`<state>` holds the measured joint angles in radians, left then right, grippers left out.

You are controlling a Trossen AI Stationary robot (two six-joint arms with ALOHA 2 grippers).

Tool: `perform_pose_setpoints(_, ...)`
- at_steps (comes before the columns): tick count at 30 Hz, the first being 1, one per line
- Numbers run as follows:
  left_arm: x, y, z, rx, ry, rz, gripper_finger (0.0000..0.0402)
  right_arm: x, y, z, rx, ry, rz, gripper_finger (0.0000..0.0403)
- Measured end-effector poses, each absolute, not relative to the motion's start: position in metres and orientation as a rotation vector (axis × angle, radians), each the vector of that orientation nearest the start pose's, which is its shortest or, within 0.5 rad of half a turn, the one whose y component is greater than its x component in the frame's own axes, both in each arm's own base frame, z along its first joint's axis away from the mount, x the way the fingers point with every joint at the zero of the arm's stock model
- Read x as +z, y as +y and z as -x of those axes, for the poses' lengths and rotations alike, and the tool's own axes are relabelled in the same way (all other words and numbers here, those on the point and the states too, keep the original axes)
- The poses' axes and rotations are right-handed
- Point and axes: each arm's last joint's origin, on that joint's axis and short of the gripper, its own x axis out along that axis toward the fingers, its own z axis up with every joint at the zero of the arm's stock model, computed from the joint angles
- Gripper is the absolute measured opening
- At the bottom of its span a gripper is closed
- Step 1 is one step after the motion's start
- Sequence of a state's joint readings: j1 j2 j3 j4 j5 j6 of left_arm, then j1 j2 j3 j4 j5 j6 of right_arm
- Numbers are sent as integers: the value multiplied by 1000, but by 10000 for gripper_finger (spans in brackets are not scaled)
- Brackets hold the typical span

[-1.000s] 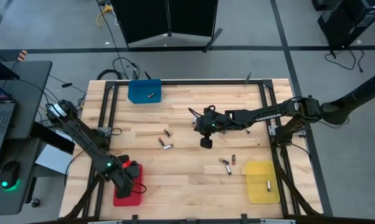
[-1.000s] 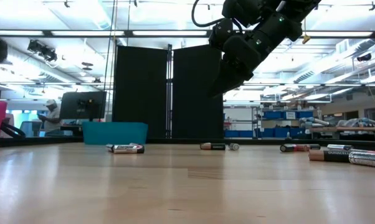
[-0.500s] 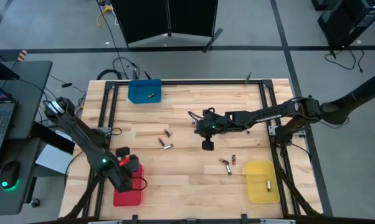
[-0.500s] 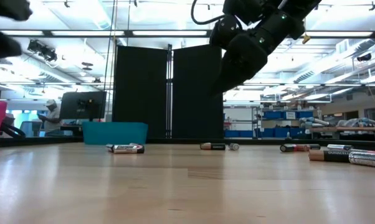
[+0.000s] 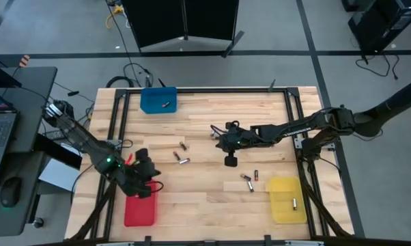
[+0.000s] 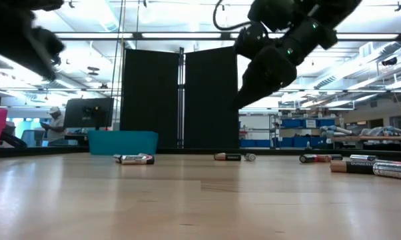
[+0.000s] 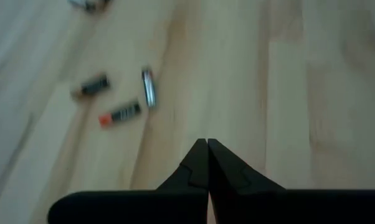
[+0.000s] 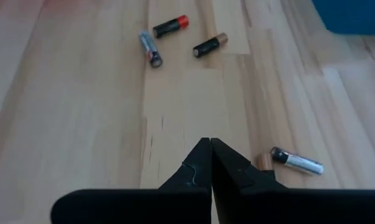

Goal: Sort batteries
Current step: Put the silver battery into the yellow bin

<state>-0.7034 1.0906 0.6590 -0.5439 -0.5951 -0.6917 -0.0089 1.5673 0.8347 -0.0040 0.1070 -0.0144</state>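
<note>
Fingers on both grippers were pressed together, empty — left gripper [image 5: 143, 179] hung by the red tray [image 5: 140, 211], right gripper [image 5: 229, 159] over mid-table, likely between picks — while batteries [image 5: 180, 154] lay loose on the table [image 5: 205, 198] and in the trays.

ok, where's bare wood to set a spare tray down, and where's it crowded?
Free: the front strip between the red tray and the yellow tray, and the back stretch right of the blue tray. Crowded: the middle, with loose batteries near the left end effector and more batteries below the right end effector.
</note>
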Motion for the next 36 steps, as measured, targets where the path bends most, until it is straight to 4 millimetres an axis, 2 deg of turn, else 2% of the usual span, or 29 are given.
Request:
perform_pose_setpoints(4, 206, -101, -175, 139, 630, 58, 2, 167, -8, -304, -147, 704, -45, 7)
perform_pose_setpoints(12, 184, -63, -194, 39, 372, 54, 1, 155, -3, -295, -197, 722, -201, 10)
perform_pose_setpoints(16, 184, -48, -196, -11, 210, 28, 2, 152, 7, -292, -216, 757, -219, 14)
perform_pose_setpoints(21, 186, -30, -198, 26, 168, -8, 3, 148, 19, -286, -247, 851, -268, 14)
perform_pose_setpoints(27, 188, -13, -201, 4, 148, -51, 3, 157, 35, -283, -313, 996, -308, 15)
perform_pose_setpoints(36, 193, 8, -207, -51, 50, -122, 3, 194, 59, -266, -542, 1270, -301, 14)
